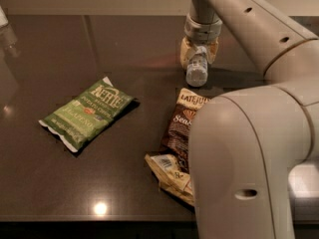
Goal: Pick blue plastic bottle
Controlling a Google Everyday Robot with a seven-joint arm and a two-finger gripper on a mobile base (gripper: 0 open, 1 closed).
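Note:
The blue plastic bottle (197, 69) is small and pale, and lies between the cream fingers of my gripper (198, 54) on the dark tabletop, at the upper middle of the camera view. My gripper is closing on it. The bottle's lower end points along the table toward the front, just above the top of the brown chip bag (182, 126). The green chip bag (87, 113) lies flat to the left, well apart from the gripper.
The dark glossy table (124, 44) fills the view, with its front edge along the bottom. A crumpled pale wrapper end (169, 176) lies at the brown bag's foot. My arm's large grey body (239, 158) covers the right side. A pale object (5, 31) stands at far left.

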